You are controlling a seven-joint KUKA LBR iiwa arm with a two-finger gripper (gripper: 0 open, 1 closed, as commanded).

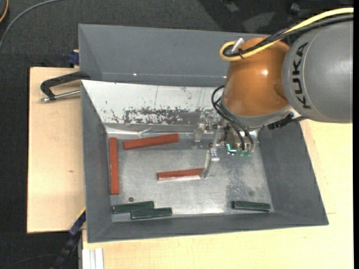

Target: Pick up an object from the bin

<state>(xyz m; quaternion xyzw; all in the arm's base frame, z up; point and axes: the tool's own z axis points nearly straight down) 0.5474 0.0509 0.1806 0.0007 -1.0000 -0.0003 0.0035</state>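
- You are working at the right end of the red-brown bar that is lying flat mid-floor in the bin; by my judgement, you should be centring the gripper across the bar's narrow width before closing
- The gripper is hanging at that end, seemingly touching it; you cannot tell how wide it is standing, nor whether it is gripping
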